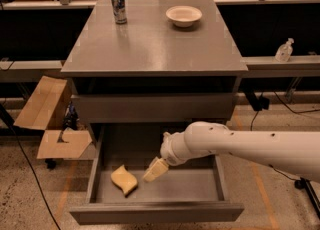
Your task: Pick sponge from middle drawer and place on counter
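Observation:
The yellow-tan sponge point(124, 179) lies on the floor of the open middle drawer point(165, 190), at its front left. My gripper point(155, 169), cream-coloured on a white arm reaching in from the right, hangs inside the drawer just right of the sponge and slightly above it, not touching it. The grey counter point(150, 39) tops the cabinet above the drawer.
A metal can point(118, 5) stands at the counter's back left and a white bowl point(184, 15) at its back right. An open cardboard box point(50, 119) sits on the floor left of the cabinet. A small bottle point(284, 50) stands on a ledge at right.

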Controlling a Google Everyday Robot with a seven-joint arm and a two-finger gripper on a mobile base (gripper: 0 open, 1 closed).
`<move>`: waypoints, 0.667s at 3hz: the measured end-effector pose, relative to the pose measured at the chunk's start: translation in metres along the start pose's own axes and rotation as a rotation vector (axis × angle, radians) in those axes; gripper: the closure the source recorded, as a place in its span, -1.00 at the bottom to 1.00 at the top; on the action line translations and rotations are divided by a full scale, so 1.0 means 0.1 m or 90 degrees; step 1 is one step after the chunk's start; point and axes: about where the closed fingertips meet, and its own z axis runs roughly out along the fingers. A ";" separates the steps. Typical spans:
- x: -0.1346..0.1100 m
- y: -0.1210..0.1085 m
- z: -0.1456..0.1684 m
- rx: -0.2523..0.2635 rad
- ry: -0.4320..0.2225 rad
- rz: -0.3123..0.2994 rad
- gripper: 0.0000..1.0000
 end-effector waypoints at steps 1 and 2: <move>0.02 -0.01 0.34 0.019 -0.007 0.010 -1.00; 0.00 0.00 0.69 0.014 -0.009 0.020 -1.00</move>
